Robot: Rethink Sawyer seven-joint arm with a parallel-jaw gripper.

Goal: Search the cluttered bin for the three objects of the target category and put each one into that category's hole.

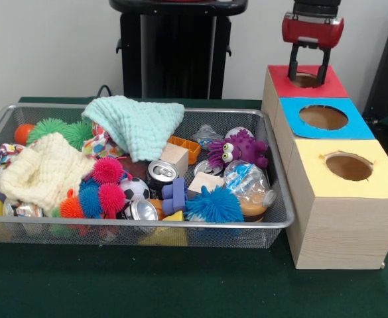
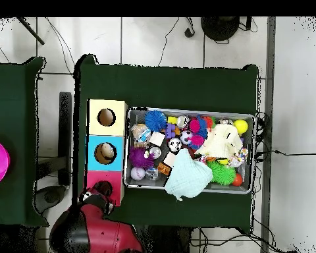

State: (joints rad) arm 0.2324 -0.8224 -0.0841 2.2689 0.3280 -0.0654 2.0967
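The bench (image 1: 180,285) is covered with dark green cloth, and on it stands a wire mesh bin (image 1: 273,222) with its long side running across the front view. Just beside its end stands a wooden box (image 1: 339,232) with three holes in a row, and this row runs from near to far, crosswise to the bin.

Nearest in the bin lie a blue spiky ball (image 1: 215,204), a silver can (image 1: 140,211) on its side with its top facing the front, and a cluster of pink, blue and orange spiky balls (image 1: 99,190). A cream knitted cloth (image 1: 42,171) is heaped at one end. Behind the blue ball there is a clear plastic bottle (image 1: 250,189), tilted toward the box. Further in I see a second can (image 1: 160,173), a small soccer ball (image 1: 135,189), wooden blocks (image 1: 175,158) and a purple toy with big eyes (image 1: 239,150). A mint green cloth (image 1: 140,124) hangs over the far rim.

On the box, the yellow hole (image 1: 348,166) is nearest, then the blue hole (image 1: 323,117), then the red hole (image 1: 304,79). My gripper (image 1: 308,69) hangs directly over the red hole, pointing straight down, jaws apart and holding nothing.

The wall behind is plain and light; in the overhead view the floor (image 2: 154,39) is pale tiles with cables.
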